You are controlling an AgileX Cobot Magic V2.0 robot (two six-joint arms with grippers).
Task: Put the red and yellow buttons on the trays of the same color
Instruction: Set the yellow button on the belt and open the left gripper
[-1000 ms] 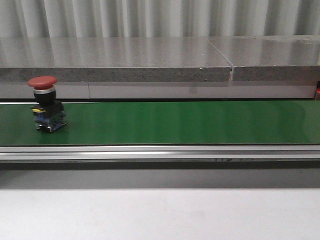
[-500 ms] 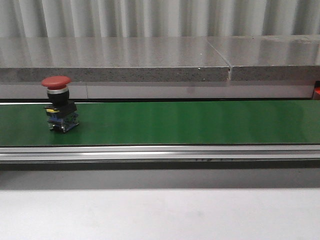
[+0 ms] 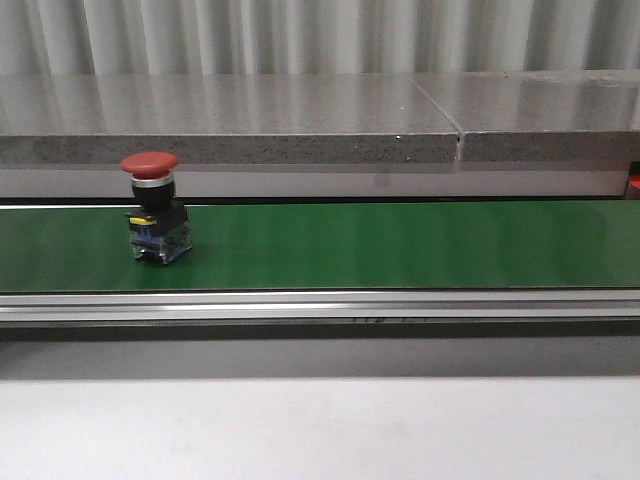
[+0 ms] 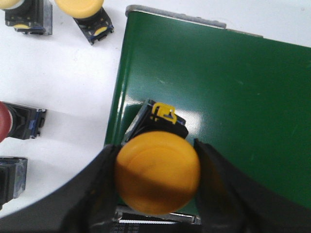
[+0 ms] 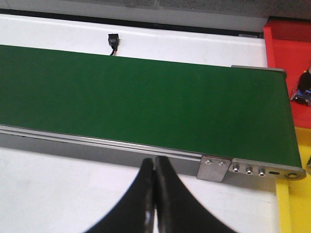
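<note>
Care belongs with the left gripper (image 4: pixel 156 182), clamped on a yellow button (image 4: pixel 158 172) over the green belt's (image 4: pixel 233 111) end: lower it upright, then release, while the right gripper (image 5: pixel 154 194), pinched empty, awaits the red button (image 3: pixel 153 207) riding the belt.

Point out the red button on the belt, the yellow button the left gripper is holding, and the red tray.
red button (image 3: pixel 150 164), front view, on its red mushroom cap.
yellow button (image 4: pixel 158 173), left wrist view, centre of its yellow cap.
red tray (image 5: pixel 286 46), right wrist view, on its bare floor.
</note>
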